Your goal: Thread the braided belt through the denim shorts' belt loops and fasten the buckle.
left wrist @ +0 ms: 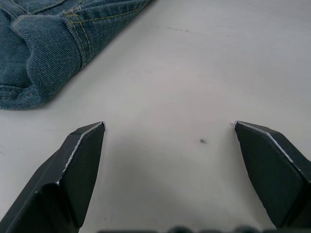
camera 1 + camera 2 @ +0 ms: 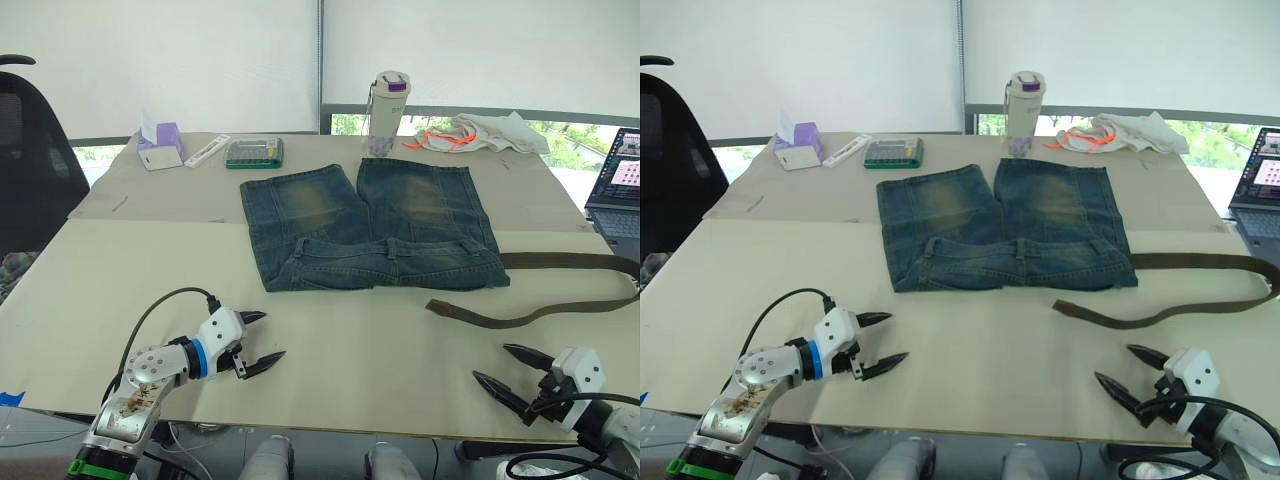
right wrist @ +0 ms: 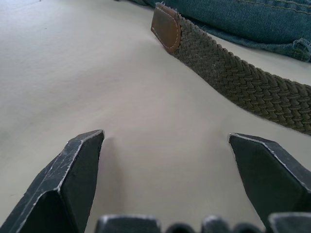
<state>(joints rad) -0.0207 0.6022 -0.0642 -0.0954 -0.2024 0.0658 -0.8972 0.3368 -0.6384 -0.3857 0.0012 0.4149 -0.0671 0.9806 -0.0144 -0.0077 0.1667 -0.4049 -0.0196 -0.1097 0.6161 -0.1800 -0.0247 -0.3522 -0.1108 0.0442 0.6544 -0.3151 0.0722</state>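
The left gripper (image 2: pixel 256 340) hovers low over the bare desk (image 2: pixel 350 350), jaws released and holding nothing, pointing toward the near left corner of the denim shorts (image 2: pixel 370 230); that folded corner (image 1: pixel 41 63) lies just ahead of it in the left wrist view. The shorts lie flat mid-desk, waistband toward the robot, legs pointing away, and a few belt loops (image 2: pixel 391 247) show along the waistband, none with a strap through it.

Right of the shorts lies the braided belt (image 2: pixel 530 313), bent into a long hairpin. Its far run starts beside the waistband's right end, and its near run comes back leftward to a leather-capped tip (image 3: pixel 166 26) lying free on the desk, near the shorts but apart from them. I cannot make out the buckle.

The right gripper (image 2: pixel 512 373), jaws likewise released and empty, sits nearer the robot than that tip. The tip lies ahead of the jaws and toward the shorts, with the strap running crosswise, so the right arm is judged far better placed to pick it up.
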